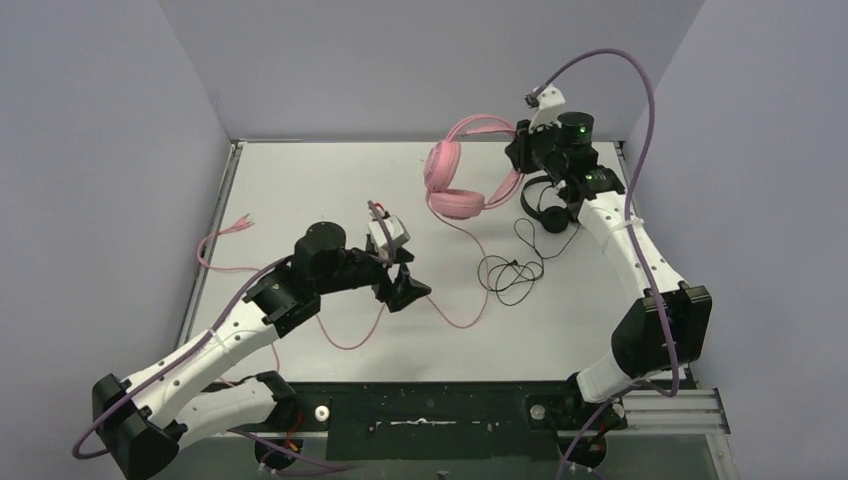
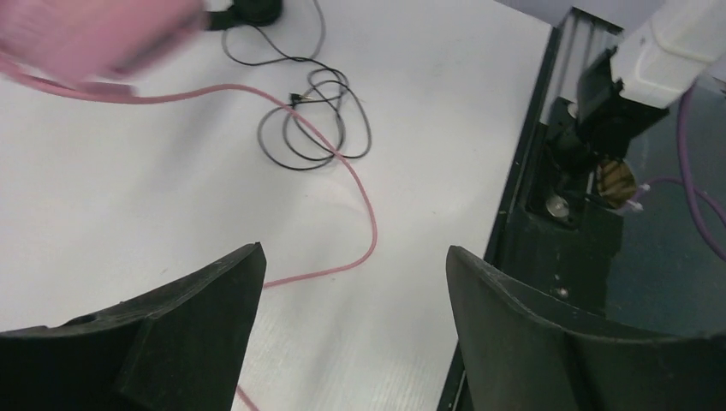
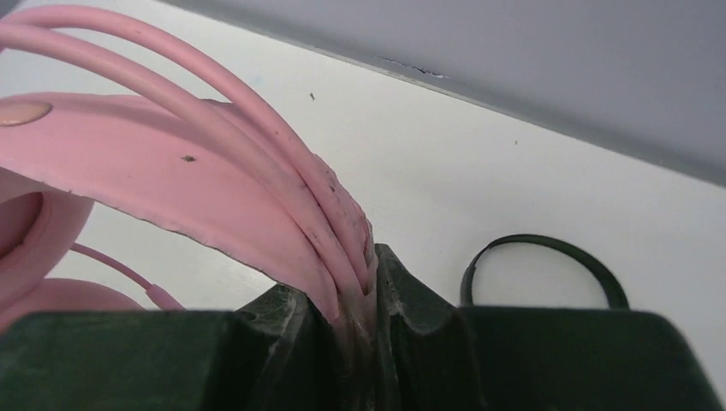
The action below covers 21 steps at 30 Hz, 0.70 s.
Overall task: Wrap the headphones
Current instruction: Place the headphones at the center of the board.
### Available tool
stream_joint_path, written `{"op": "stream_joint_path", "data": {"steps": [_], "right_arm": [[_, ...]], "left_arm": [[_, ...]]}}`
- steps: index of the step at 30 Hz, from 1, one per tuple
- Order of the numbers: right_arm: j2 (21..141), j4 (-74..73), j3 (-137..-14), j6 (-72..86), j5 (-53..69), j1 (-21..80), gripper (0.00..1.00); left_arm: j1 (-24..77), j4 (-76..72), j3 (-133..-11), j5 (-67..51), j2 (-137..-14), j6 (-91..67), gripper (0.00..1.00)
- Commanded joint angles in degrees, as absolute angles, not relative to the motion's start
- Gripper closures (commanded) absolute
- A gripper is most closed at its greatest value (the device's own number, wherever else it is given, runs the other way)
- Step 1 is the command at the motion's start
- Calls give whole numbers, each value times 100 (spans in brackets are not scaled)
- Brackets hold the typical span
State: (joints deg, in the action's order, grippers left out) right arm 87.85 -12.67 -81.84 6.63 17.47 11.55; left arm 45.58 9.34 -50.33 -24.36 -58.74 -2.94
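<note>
Right gripper is clamped on the headband of the pink headphones, with the band's thin rails and padded strap pinched between its two fingers. We find this grip at the far right of the worktop. The pink headphones extend left from the right gripper, and their ear cups are near the far centre. We cannot tell from the overhead view whether the cups rest on the surface.

Left gripper has its fingers well apart and nothing between them. It is positioned over the middle of the worktop, well apart from the pink headphones. The pink cable lies loose on the surface beneath it. In the wrist view the cable runs under the left finger and shows no contact with either finger. Overhead, the pink cable runs from the ear cups toward the near side. It then passes left beneath the left gripper and ends at a plug at the far left edge.

We note the black headphones just beside the right arm, on the near side of the right gripper. Their headband is flat on the worktop. The black cable lies in loose coils near the centre right, and the pink cable crosses over those coils.
</note>
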Motion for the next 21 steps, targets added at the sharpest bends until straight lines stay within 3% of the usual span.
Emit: {"op": "stream_joint_path", "data": {"steps": [1,7,12,17,21], "right_arm": [[8861,-1715,-8803,-2085,2139,1661,100],[9179,-3260,-9103,-4921,1662,2882,100],[10223,-4335,-9843,-5373,1882,3488,100],[11312,-4733,-10506,-5601,1624,3964,99],[11852,-4579,-10917,-5372,1608,4058,76]], "left_arm": [[4004,656,-5160,-1784,-5263,-589,24],[2817,253,-5065,-1663,-5362,-1629,26],[1857,-80,-4766,-1259,-5343,-2473,27],[1250,609,-4731,-381,-5470,-2969,25],[862,933,-4911,-500,-5770,-3093,22]]}}
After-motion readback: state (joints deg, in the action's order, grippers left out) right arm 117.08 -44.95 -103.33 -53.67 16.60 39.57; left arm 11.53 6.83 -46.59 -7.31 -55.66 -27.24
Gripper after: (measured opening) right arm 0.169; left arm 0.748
